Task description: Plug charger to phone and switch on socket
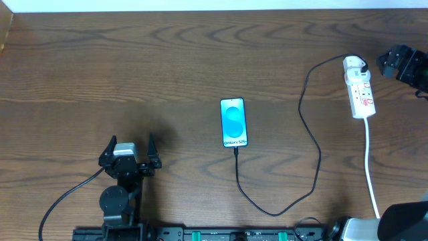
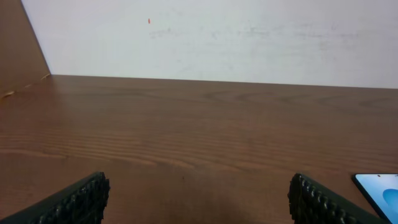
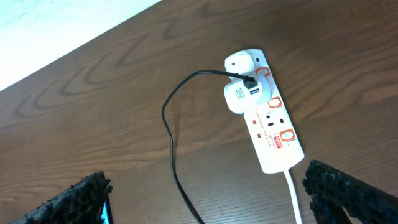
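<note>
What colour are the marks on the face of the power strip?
Red marks on the white power strip; the right wrist view shows them best.

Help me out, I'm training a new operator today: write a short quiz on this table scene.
1. True or false: the left gripper is open and holds nothing.
2. Fill in: the thin black cable runs from the near edge of the phone to a white ___ on the power strip.
3. Which is closest to the power strip?
A. the right gripper
B. the left gripper
C. the phone

Key: 1 true; 2 plug; 3 A.
</note>
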Tool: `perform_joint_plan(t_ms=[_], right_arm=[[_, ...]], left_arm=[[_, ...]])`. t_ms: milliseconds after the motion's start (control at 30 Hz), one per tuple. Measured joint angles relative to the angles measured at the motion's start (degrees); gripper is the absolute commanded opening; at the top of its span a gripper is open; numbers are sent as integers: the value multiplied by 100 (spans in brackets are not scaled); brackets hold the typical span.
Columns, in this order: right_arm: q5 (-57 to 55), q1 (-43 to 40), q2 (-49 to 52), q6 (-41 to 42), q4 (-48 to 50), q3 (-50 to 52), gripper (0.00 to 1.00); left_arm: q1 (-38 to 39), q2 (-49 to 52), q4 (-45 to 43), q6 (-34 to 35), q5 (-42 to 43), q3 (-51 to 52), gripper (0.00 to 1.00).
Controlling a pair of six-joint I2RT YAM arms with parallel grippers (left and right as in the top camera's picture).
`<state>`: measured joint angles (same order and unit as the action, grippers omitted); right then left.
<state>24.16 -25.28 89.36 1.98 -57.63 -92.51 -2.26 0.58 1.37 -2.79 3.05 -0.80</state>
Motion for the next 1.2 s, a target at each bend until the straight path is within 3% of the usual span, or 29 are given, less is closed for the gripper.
perform_joint_plan(t_ms=[433, 700, 1000, 1200], right_arm=[[-127, 46, 0, 0, -35, 0, 99], [-264, 577, -302, 0, 761, 643, 99], [-511, 1185, -1934, 20, 3095, 3257, 99], [-564, 1394, -3348, 94, 5525, 5842, 99]], left_arm=[[0, 0, 0, 0, 0, 0, 91], [0, 0, 0, 0, 0, 0, 92], [0, 0, 31, 0, -2, -28, 92], [0, 0, 42, 0, -13, -33, 92]])
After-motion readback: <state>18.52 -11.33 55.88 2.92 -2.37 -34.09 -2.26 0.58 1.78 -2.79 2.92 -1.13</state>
